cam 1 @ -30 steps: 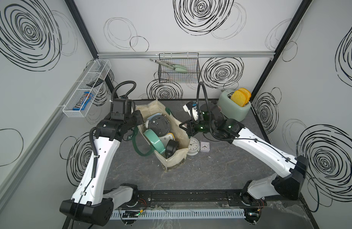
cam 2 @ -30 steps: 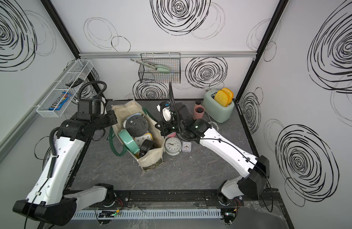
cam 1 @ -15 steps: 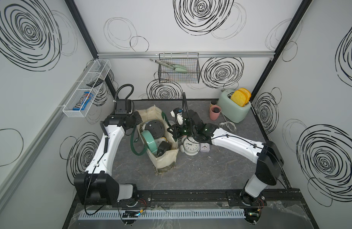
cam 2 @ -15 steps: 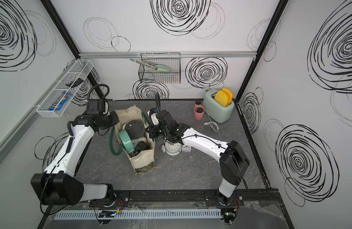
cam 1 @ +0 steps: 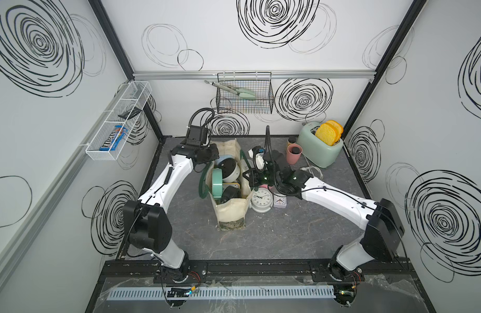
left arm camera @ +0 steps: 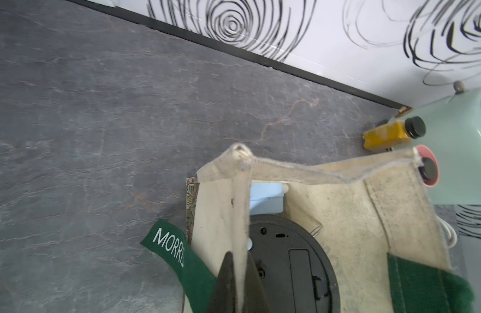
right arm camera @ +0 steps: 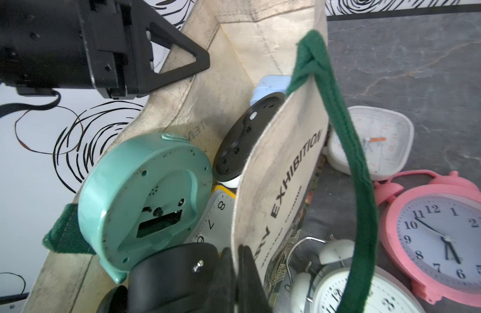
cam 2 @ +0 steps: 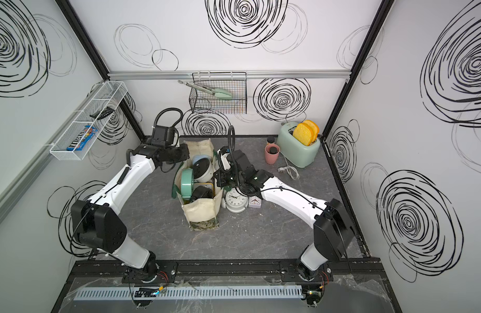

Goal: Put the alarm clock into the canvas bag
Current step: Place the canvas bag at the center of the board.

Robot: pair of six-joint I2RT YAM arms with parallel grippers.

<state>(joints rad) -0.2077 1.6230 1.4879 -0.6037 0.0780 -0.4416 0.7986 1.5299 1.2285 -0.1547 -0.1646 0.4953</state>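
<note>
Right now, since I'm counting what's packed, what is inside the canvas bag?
In the bag: a mint clock, a black-backed clock, a blue item, a yellow-rimmed dial and a black object. Anything beneath them is covered.

arms (cam 1: 158,189): white shells, black joints | cables (cam 1: 267,138): black, ribbed | wrist light (cam 1: 265,178): apparently green

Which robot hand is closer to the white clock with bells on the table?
Right. The right gripper pinches the canvas bag wall on the side where the white bell clock stands. The left gripper pinches the opposite wall, across the bag.
</note>
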